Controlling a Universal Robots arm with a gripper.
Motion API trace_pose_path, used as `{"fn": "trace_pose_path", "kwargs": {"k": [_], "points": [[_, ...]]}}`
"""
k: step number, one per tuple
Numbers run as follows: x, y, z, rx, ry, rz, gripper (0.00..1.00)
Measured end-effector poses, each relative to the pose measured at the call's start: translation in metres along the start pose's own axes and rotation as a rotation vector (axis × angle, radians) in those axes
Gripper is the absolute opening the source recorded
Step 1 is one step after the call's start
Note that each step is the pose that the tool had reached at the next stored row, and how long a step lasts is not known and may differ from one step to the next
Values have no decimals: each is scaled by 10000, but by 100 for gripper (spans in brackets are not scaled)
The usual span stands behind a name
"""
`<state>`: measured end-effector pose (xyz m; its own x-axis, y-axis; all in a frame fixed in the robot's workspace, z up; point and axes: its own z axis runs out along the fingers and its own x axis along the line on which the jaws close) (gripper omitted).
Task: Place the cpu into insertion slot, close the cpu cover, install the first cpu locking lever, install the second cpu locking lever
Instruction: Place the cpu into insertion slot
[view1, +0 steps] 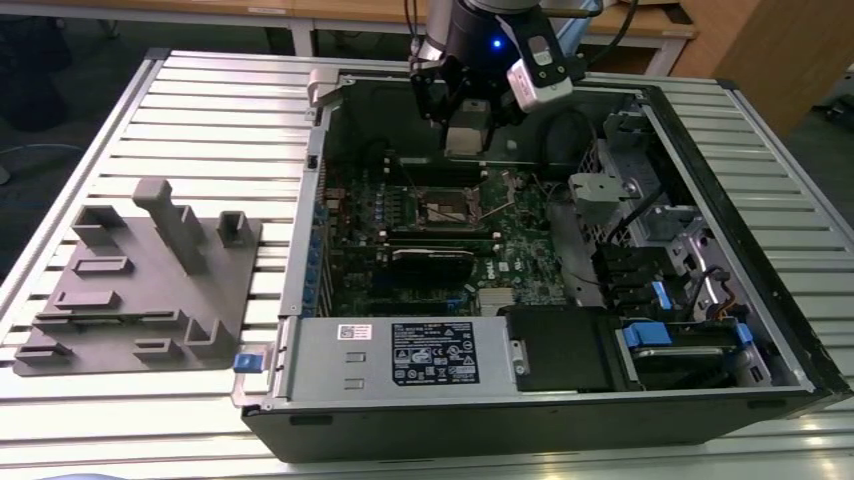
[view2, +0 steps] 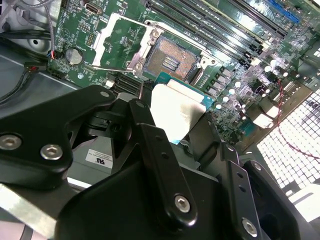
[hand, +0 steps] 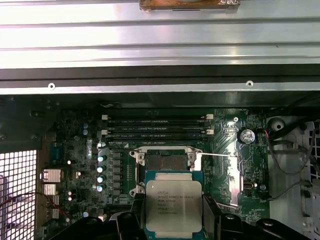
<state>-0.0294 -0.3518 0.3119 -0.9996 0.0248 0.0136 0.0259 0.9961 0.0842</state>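
**Q.** Which step is shown, and where is the chip?

**A.** The first step, as judged from the layout. The gripper (hand: 172, 222) is clamped on two opposite edges of the cpu (hand: 173, 205) and holds it above the green board (hand: 225, 135), just beside the insertion slot (hand: 167, 162) and not yet in it. The slot lies bare, its contact field exposed. The cpu cover (view2: 102, 40) stands swung open to one side.

**Q.** What does seating call for?

**A.** Probably this: the chip centred over the socket, its edges square to the silvery rim, then a level descent with no tilt. The open cover and the thin levers must stay outside the path.

**Q.** How does the chip appear?

**A.** It is a flat square with a dull silver-grey lid on a green carrier edge. In both wrist views it sits level between the fingers. In the exterior view it is a pale patch under the gripper (view1: 465, 125).
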Motion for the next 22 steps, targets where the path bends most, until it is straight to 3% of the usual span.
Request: {"fn": "trace_pose_path", "kwargs": {"k": [22], "points": [[-1,-5,58,-2,-1,0,54]]}}
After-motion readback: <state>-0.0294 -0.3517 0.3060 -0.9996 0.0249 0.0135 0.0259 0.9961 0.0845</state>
